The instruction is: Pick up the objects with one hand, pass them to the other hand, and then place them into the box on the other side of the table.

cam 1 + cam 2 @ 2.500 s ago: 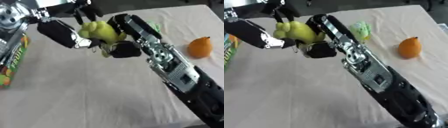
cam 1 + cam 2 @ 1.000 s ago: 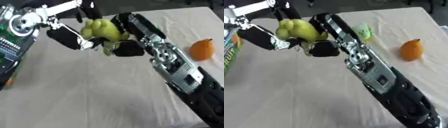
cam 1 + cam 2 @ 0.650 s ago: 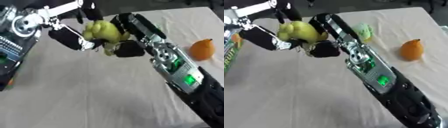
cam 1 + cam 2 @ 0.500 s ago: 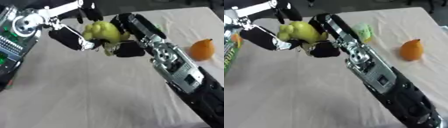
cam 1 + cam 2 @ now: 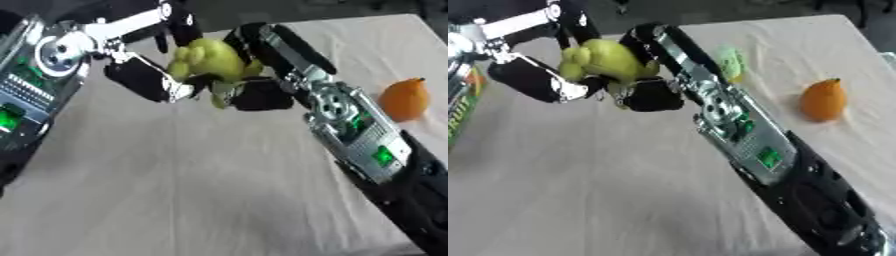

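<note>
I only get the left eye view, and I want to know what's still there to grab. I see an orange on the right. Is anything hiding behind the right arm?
Observer: Yes. The right eye view shows a pale green thing on the table, just past the right arm and left of the orange.
Operator: And where's the box? I can't find it.
Observer: A strip of the box, printed green and orange, shows at the left edge, left of the left hand, which is on the toy.
</note>
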Controlling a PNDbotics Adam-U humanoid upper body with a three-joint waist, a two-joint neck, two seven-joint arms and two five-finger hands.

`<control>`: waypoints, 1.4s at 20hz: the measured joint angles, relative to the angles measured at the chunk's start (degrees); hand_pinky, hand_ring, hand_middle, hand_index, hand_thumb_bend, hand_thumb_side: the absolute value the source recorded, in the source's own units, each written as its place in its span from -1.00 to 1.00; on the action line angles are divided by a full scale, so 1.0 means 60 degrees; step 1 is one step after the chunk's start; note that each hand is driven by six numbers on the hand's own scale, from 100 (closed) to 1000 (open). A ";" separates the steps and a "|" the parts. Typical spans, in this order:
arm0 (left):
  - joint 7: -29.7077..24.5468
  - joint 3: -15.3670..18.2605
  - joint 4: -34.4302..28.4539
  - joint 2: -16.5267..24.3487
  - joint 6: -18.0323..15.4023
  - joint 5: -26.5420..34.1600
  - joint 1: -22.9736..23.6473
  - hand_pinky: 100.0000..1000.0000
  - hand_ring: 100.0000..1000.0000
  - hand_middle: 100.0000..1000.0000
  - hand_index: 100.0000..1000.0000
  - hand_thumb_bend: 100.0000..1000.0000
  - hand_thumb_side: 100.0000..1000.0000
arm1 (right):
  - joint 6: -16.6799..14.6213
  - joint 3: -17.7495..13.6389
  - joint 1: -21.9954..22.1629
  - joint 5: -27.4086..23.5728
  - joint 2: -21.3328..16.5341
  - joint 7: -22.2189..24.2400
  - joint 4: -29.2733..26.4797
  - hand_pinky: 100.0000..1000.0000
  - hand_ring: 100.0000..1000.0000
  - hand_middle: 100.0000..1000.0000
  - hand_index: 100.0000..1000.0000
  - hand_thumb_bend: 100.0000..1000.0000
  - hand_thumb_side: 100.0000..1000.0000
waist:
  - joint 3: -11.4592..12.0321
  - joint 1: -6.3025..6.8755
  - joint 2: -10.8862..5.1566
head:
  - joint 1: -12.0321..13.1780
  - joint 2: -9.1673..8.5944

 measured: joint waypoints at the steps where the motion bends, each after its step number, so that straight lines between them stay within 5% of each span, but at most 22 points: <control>1: 0.0022 0.0000 0.0017 -0.0011 0.0002 0.0004 0.0000 0.10 0.19 -0.07 0.13 -0.89 -0.75 | -0.0001 0.0000 0.0000 0.0000 0.0000 0.0000 0.0001 0.24 -0.16 -0.42 -0.02 -0.65 -1.00 | 0.0000 0.0000 0.0000 | 0.0000 0.0000; 19: 0.1014 -0.0064 0.0093 -0.0032 0.0289 0.0737 0.0100 -0.13 0.00 -0.29 -0.16 -1.00 -0.81 | 0.0012 -0.0066 -0.0014 -0.0073 -0.0071 0.0111 0.0003 0.24 -0.16 -0.41 -0.01 -0.70 -1.00 | -0.0007 -0.0005 0.0000 | -0.0021 0.0000; 28: 0.1289 -0.0051 0.0063 0.0022 0.0546 0.1671 0.0179 -0.20 -0.05 -0.36 -0.26 -1.00 -0.88 | 0.0034 -0.0062 -0.0014 -0.0162 -0.0077 0.0165 -0.0004 0.31 -0.04 -0.18 0.25 -0.21 -1.00 | -0.0007 -0.0011 0.0000 | -0.0041 0.0000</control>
